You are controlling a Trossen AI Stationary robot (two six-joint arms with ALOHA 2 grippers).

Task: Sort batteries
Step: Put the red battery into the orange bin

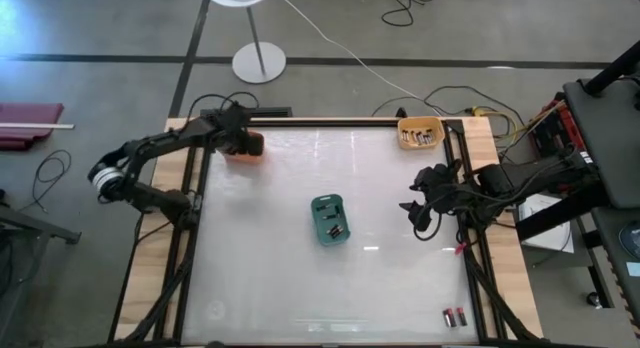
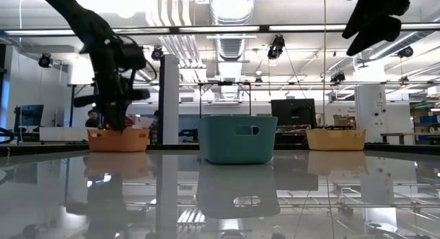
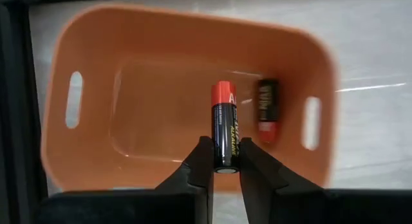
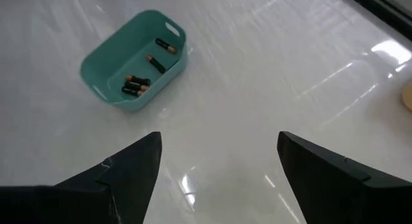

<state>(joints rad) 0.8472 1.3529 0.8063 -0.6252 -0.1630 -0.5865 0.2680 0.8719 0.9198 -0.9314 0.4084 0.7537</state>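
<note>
Batteries: one black cylindrical cell with a red end (image 3: pixel 224 135), marked "ALKALINE", is pinched in the left gripper (image 3: pixel 224 167) above the orange plastic bin (image 3: pixel 90 153) holding another cell (image 3: pixel 267 109). Tilted release might bounce it out. Right gripper (image 4: pixel 217 161) hovers wide open.

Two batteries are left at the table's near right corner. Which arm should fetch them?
Right. The right gripper hangs with jaws open over the table's right side, nearer the two loose batteries. The left gripper holds a battery over the orange bin.
</note>
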